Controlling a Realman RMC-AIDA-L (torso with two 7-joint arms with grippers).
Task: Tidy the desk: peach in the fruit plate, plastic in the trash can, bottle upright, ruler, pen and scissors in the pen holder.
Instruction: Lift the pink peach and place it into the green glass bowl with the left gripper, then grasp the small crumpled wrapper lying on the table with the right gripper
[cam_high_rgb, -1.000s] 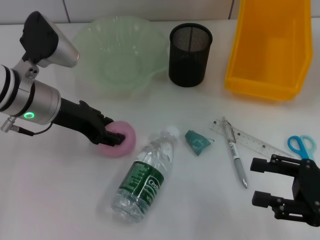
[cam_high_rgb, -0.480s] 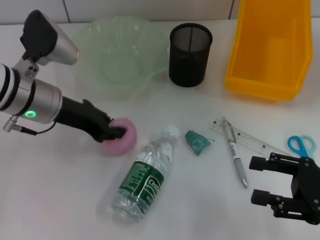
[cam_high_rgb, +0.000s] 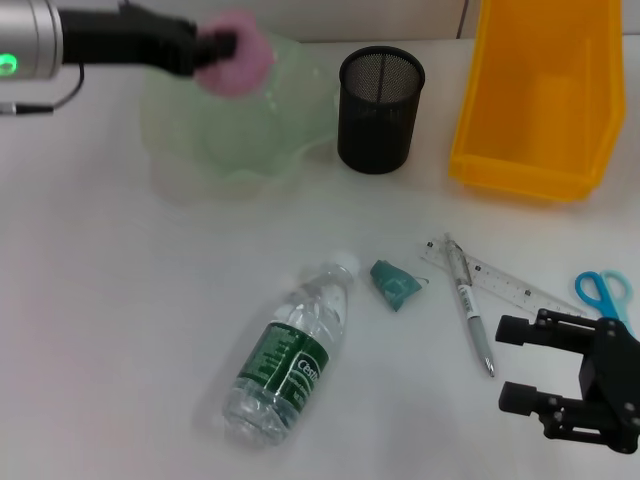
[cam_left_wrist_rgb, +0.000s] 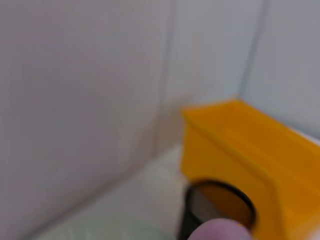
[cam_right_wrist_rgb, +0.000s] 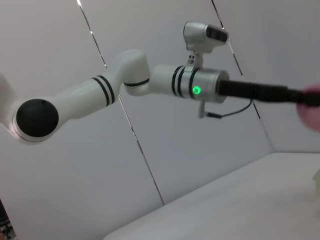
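Observation:
My left gripper (cam_high_rgb: 222, 47) is shut on the pink peach (cam_high_rgb: 241, 54) and holds it in the air over the pale green fruit plate (cam_high_rgb: 190, 150) at the back left. The peach also shows in the left wrist view (cam_left_wrist_rgb: 220, 232) and in the right wrist view (cam_right_wrist_rgb: 311, 107). The water bottle (cam_high_rgb: 288, 351) lies on its side at the front centre. A crumpled teal plastic scrap (cam_high_rgb: 394, 284) lies beside its cap. The ruler (cam_high_rgb: 505, 285), pen (cam_high_rgb: 470, 315) and blue scissors (cam_high_rgb: 604, 291) lie at the right. My right gripper (cam_high_rgb: 515, 363) rests open near the pen.
The black mesh pen holder (cam_high_rgb: 380, 95) stands at the back centre, also seen in the left wrist view (cam_left_wrist_rgb: 220, 210). The yellow bin (cam_high_rgb: 540, 95) stands at the back right. A tiled wall runs behind the desk.
My left arm has lifted the peach off the desk and carried it up and back to above the fruit plate. The right gripper has stayed in place.

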